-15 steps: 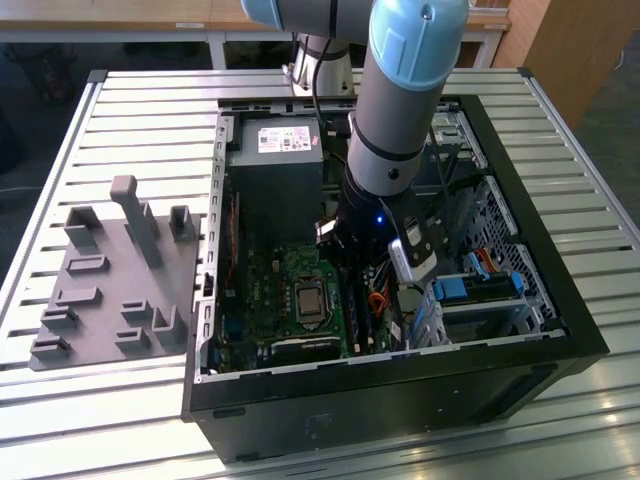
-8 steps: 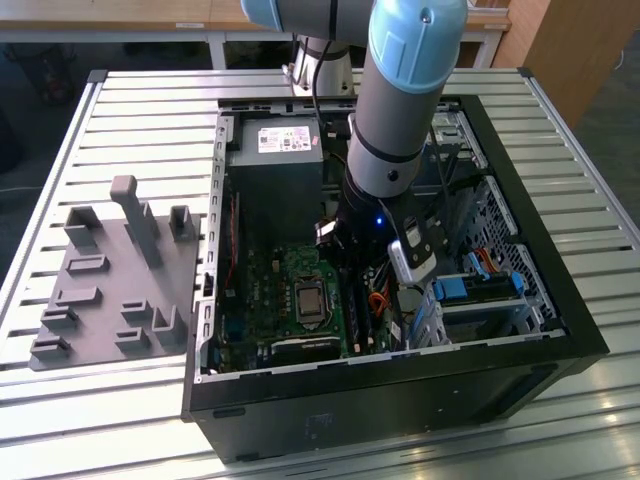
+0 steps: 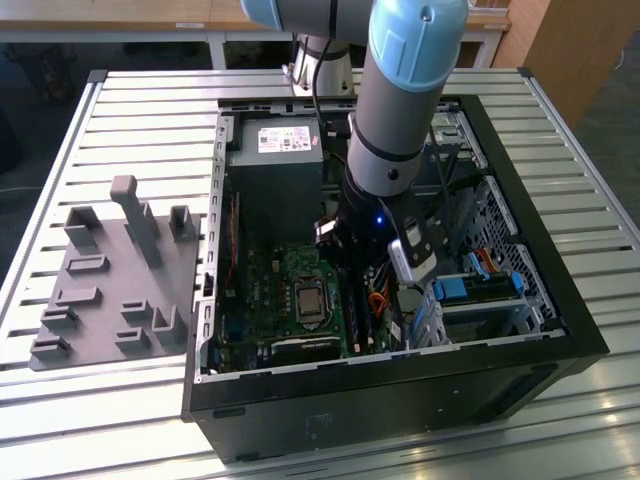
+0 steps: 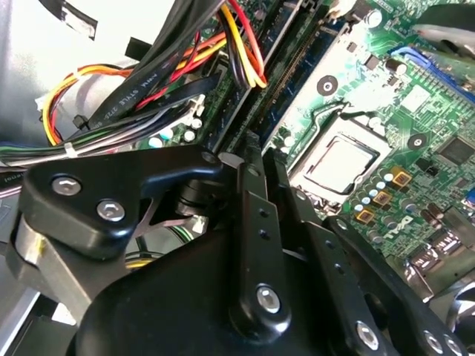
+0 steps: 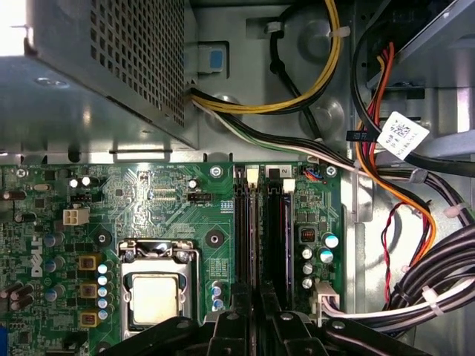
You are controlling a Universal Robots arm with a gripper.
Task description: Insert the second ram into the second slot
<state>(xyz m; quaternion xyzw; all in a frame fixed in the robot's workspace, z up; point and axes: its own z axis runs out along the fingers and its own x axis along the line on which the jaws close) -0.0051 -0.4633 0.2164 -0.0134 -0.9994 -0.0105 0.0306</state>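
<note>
My gripper (image 3: 352, 268) reaches down into the open computer case (image 3: 520, 370), just beside the processor socket. In both wrist views its black fingers (image 5: 241, 300) stand close together over the memory slots. The second ram (image 5: 254, 237) is a thin dark stick standing on edge in a slot, and it runs straight out from between the fingers. My gripper (image 5: 258, 297) looks shut on its near end. From the other side the second ram (image 4: 280, 80) stretches away from my gripper (image 4: 261, 169) along the green board. A second slot (image 5: 284, 230) lies parallel beside it; I cannot tell what it holds.
The grey power supply (image 3: 275, 165) sits at the case's far end. The processor socket (image 5: 156, 297) lies next to the slots. Bundles of coloured cables (image 5: 415, 222) crowd the other side. Blue drive-bay clips (image 3: 452, 290) are on the exterior view's right, a grey fixture plate (image 3: 115, 290) on its left.
</note>
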